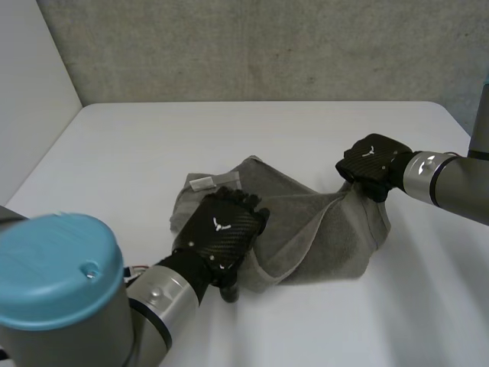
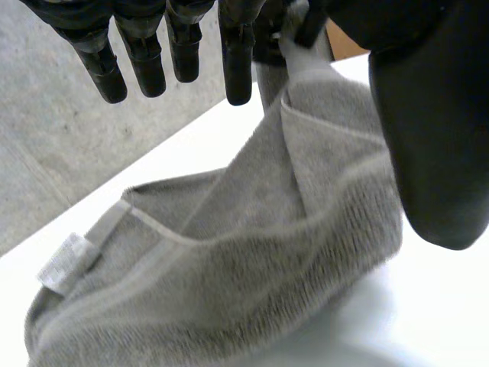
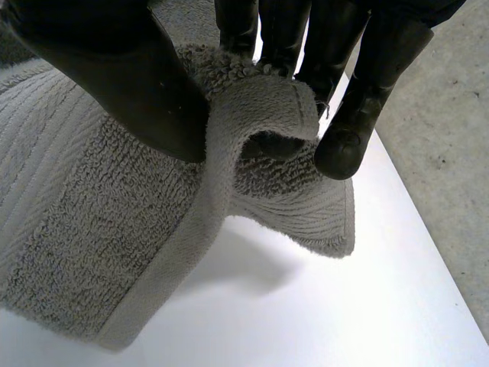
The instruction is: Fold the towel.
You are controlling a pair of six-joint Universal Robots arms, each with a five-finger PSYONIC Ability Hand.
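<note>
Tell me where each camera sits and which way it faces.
Head: behind the arms, looking down on the table; left hand and right hand on the towel.
Left wrist: along its palm, straight fingers above the towel and its label.
Right wrist: along its palm, fingers pinching a towel edge.
All share the towel.

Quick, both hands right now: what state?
Left robot hand: open, over the grey terry towel.
Right robot hand: shut, pinching the towel's edge.
</note>
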